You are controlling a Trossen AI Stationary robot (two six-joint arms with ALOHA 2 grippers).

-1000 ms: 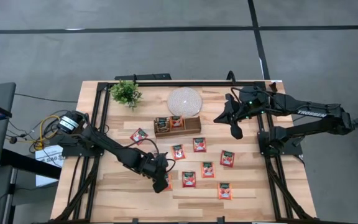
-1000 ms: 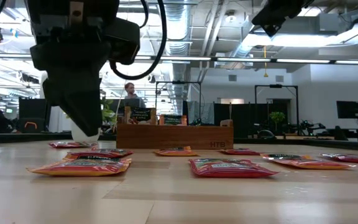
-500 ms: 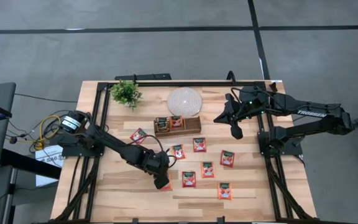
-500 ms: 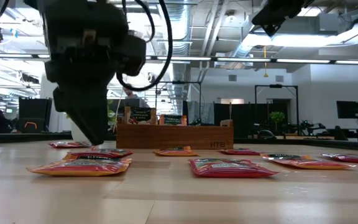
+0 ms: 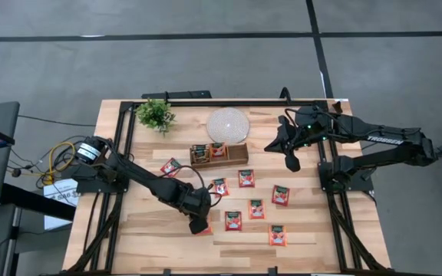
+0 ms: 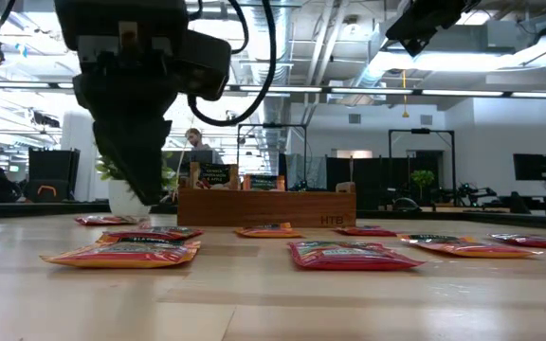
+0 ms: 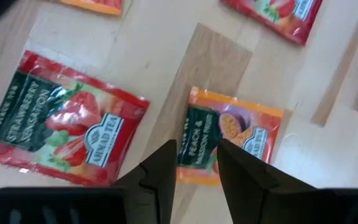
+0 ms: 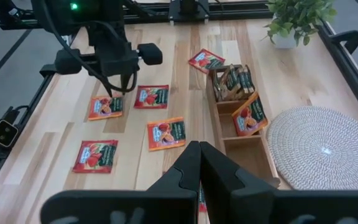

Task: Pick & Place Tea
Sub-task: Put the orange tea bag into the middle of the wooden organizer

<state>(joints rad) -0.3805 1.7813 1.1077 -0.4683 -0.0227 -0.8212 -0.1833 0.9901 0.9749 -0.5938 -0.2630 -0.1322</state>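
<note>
The left hand [image 7: 194,163], fingers spread, hovers over the orange sachet [image 7: 232,135] to straddle it. The right hand [image 8: 199,163], pressed together, waits near the wooden tray [image 8: 244,140].

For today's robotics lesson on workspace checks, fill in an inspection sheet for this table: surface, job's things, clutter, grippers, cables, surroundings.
Surface: wooden table, black frame round it.
Job's things: tea sachets lie flat and scattered; several stand in the wooden tray.
Clutter: round woven mat; potted plant.
Grippers: left gripper open, low over an orange sachet, holding nothing; right gripper shut and empty, raised at the table's right side.
Cables: bundle at the table's left edge.
Surroundings: grey floor; a person far behind.
</note>
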